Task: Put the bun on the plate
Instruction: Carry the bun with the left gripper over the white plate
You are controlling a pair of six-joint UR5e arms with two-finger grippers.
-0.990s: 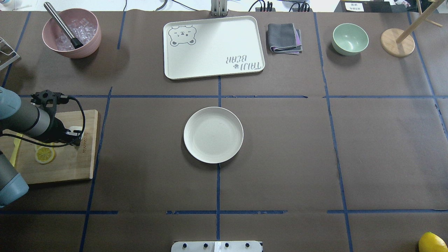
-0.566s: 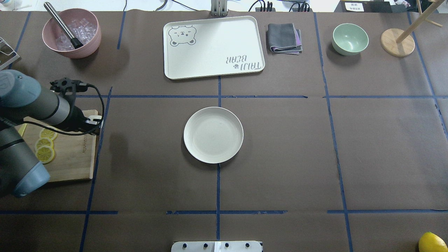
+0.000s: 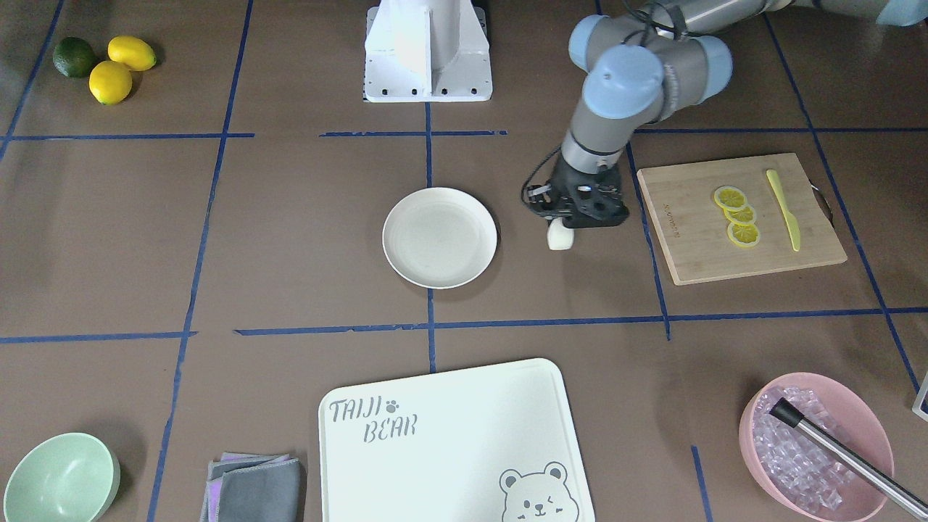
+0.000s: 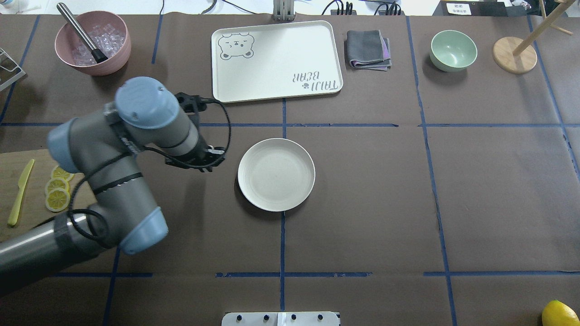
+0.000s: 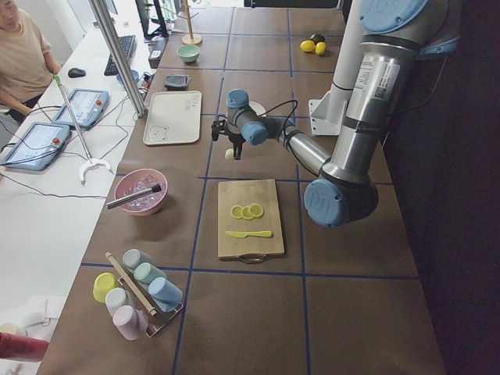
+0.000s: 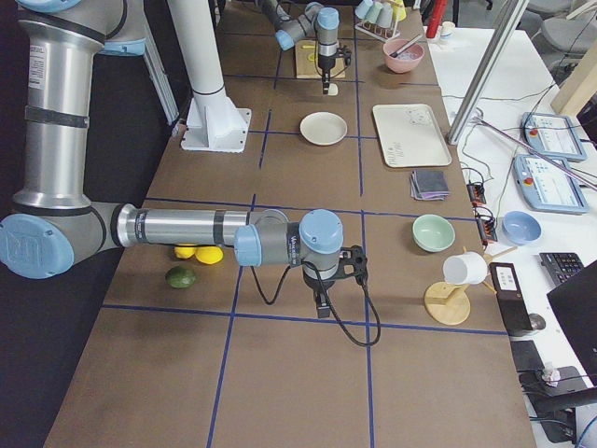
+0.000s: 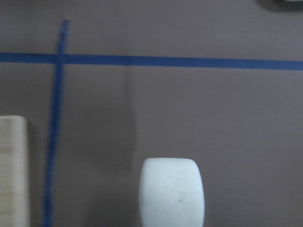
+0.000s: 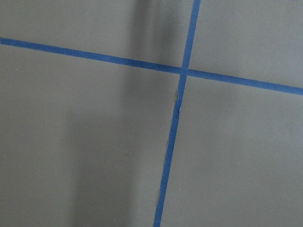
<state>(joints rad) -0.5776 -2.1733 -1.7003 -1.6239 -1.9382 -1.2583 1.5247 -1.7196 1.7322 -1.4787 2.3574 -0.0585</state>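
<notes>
— Jaws on the left gripper [image 3: 562, 226] are clamped round the bun [image 3: 560, 238]
— Yes, seen from overhead it's at nine o'clock of the plate [image 3: 440, 237], not touching it; the right gripper [image 6: 322, 308] is empty, but open or shut, I can't tell

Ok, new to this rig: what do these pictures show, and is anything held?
It is a robot with two arms at a table. One picture looks down from behind it, one faces it, two look from the table's ends, and a camera rides each wrist. The left arm has its jaws shut on the bun, a small white lump, beside the plate, not yet over it. Lemon slices lie on a wooden board. The right arm is empty, and shows jaws too small to judge whether open or shut.
</notes>
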